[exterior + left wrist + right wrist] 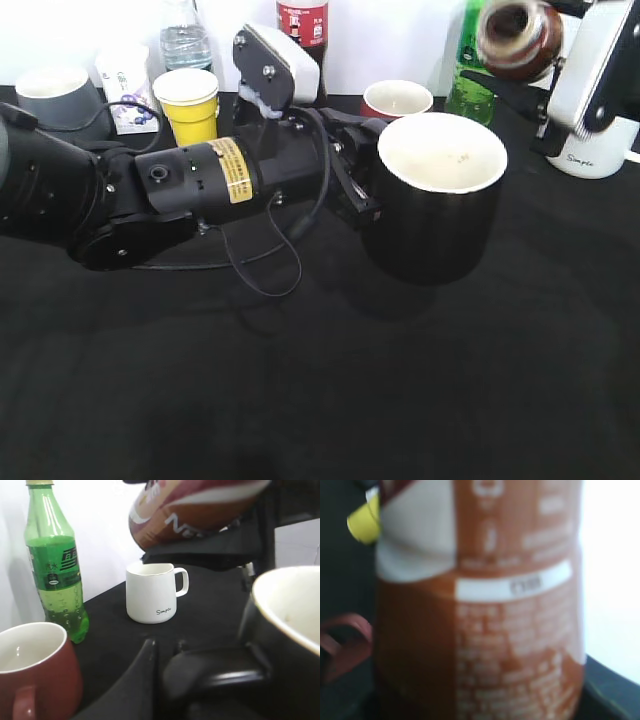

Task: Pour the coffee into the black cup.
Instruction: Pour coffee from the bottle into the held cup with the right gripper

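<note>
The left end effector [352,180] clamps the black cup [436,195] by its handle – the right end effector [560,50] holds the coffee [518,38] tilted above the cup's far right.

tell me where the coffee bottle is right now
The coffee bottle is held up in the right gripper at the top right of the exterior view, tipped on its side above and behind the black cup, near the green bottle.

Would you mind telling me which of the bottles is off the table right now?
The small brown coffee bottle, tipped over in the right gripper above the table. The green soda bottle, cola bottle and water bottle stand upright at the back.
</note>
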Available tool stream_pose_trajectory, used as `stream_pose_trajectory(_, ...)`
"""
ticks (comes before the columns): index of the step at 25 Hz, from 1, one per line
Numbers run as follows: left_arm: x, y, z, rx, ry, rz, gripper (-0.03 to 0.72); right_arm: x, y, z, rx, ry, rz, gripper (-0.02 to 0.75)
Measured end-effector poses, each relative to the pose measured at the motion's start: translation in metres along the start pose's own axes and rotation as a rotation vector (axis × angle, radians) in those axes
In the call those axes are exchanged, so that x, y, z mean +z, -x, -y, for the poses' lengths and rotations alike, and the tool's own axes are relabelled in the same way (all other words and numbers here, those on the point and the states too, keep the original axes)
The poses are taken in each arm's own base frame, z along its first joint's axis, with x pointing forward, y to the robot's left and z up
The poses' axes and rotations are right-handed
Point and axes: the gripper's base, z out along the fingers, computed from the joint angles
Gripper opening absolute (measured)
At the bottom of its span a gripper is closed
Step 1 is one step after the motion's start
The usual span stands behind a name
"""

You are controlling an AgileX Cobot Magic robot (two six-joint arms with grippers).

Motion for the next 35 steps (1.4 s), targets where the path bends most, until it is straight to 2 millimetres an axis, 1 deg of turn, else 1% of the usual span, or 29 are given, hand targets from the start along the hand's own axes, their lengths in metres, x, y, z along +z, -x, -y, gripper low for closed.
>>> stream_pose_trajectory(4, -0.0001, -0.0010, 0.0029, 0.027, -0.032, -0.011, 0.057, 0.0000, 0.0000, 0.0001, -0.145, -0.001, 0.000, 0.528)
stream_pose_trajectory(15, -0.0001, -0.0011, 0.0031, 0.029, -0.034, -0.012, 0.057, 0.0000, -0.0005, -0.0002, -0.341, 0.003, -0.006, 0.528)
stream_pose_trajectory(22, 0.0001, -0.0008, 0.0031, 0.031, -0.035, -0.011, 0.057, 0.0000, -0.0024, -0.0007, -0.370, 0.013, -0.024, 0.528)
stream_pose_trajectory(26, 0.0001, -0.0008, 0.0031, 0.031, -0.036, -0.011, 0.057, -0.0002, -0.0041, 0.0033, -0.404, -0.027, -0.052, 0.528)
stream_pose_trajectory(35, 0.0001, -0.0009, 0.0034, 0.034, -0.039, -0.012, 0.057, -0.0001, -0.0020, 0.0046, -0.441, -0.044, -0.033, 0.528)
